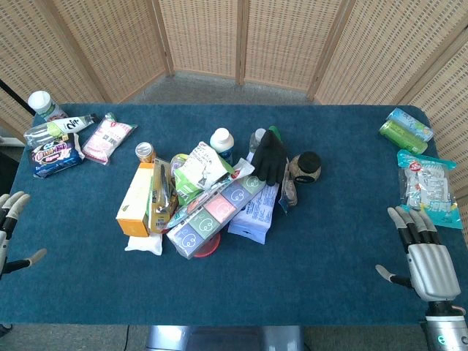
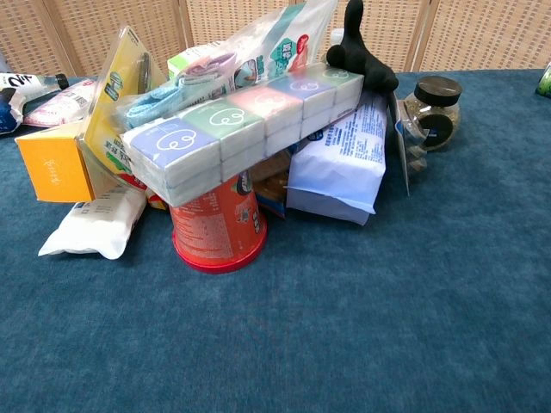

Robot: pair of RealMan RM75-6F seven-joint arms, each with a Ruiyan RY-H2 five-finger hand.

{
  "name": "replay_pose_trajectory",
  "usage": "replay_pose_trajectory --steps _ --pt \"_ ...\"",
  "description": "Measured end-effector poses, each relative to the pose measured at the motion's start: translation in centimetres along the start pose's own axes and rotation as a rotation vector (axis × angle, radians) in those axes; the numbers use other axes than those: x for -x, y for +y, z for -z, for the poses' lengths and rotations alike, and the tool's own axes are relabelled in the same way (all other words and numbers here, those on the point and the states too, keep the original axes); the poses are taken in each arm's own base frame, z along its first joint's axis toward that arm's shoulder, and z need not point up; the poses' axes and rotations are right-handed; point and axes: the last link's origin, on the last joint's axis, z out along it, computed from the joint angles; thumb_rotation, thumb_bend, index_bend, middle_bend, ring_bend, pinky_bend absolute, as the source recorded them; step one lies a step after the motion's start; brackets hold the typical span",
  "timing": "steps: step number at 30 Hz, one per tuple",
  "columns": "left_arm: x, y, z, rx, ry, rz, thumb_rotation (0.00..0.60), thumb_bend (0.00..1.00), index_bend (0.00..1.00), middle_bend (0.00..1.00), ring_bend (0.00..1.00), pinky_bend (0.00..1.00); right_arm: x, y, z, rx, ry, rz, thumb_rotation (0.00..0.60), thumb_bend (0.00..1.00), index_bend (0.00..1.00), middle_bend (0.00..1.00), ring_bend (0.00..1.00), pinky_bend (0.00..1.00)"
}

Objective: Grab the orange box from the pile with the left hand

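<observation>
The orange box point(image 1: 136, 199) lies at the left edge of the pile in the head view, long side running front to back, on top of a white pouch point(image 1: 144, 243). In the chest view its orange end face point(image 2: 53, 164) shows at the far left, beside a yellow packet point(image 2: 116, 82). My left hand point(image 1: 10, 219) rests open at the table's left edge, well left of the box, fingers spread and empty. At the right front edge my right hand point(image 1: 420, 248) is open too, holding nothing. Neither hand appears in the chest view.
The pile holds a pack of pastel tissue blocks point(image 2: 237, 125), a red cup point(image 2: 218, 225), a pale blue bag point(image 2: 337, 163), a black glove point(image 1: 270, 156) and a dark-lidded jar point(image 2: 430, 112). Snack bags point(image 1: 55, 156) lie back left, green packets point(image 1: 404, 131) back right.
</observation>
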Motion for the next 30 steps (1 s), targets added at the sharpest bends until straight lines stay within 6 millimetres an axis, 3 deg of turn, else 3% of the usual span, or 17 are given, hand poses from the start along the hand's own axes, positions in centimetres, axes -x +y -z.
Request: replay_pose_trajectory --steps 10,16,23,30 --pt "1.7 0.7 -0.5 0.066 -0.036 -0.065 0.600 0.00 0.00 0.00 0.00 0.00 -0.1 0.1 0.0 0.003 0.005 -0.004 0.600 0.00 0.00 0.00 0.00 0.00" --pt "5.2 2.2 -1.4 0.158 -0.035 -0.105 0.600 0.00 0.00 0.00 0.00 0.00 -0.1 0.1 0.0 0.006 0.002 -0.002 0.600 0.00 0.00 0.00 0.00 0.00" --pt "10.1 5.4 -2.7 0.260 -0.002 -0.103 0.600 0.00 0.00 0.00 0.00 0.00 -0.3 0.2 -0.1 0.011 0.003 -0.011 0.600 0.00 0.00 0.00 0.00 0.00" --pt "12.3 8.1 -4.2 0.301 0.040 -0.095 0.600 0.00 0.00 0.00 0.00 0.00 -0.5 0.4 -0.2 0.011 0.007 -0.022 0.600 0.00 0.00 0.00 0.00 0.00"
